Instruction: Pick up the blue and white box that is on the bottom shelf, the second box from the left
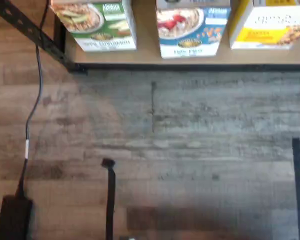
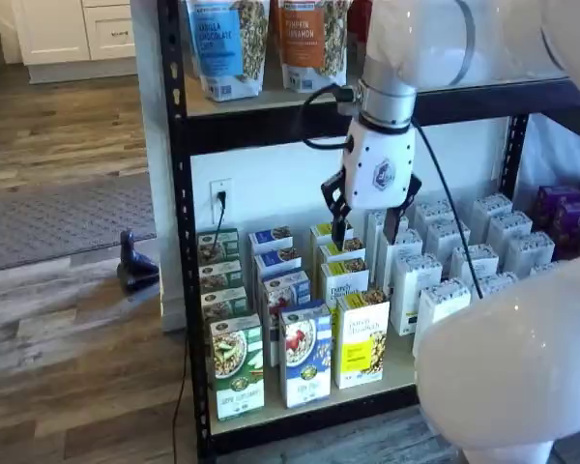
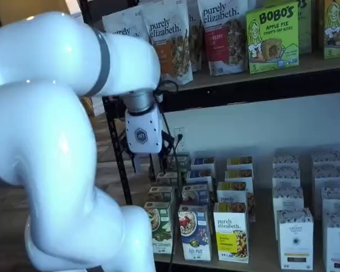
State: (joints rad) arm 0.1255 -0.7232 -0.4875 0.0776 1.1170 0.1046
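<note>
In the wrist view, the blue and white box (image 1: 192,30), green-and-white box (image 1: 97,24) and yellow box (image 1: 270,24) are cut off at the picture's edge, their print too blurred to read.

Wood-plank floor (image 2: 68,358), brown with grey worn patches. Grey rug (image 2: 63,217) on it, left of the black rack (image 2: 179,242). White wall (image 2: 290,188) behind the shelves with an outlet (image 2: 220,193), cord plugged in. White cabinets (image 2: 72,29) at far left. Even indoor light.
</note>
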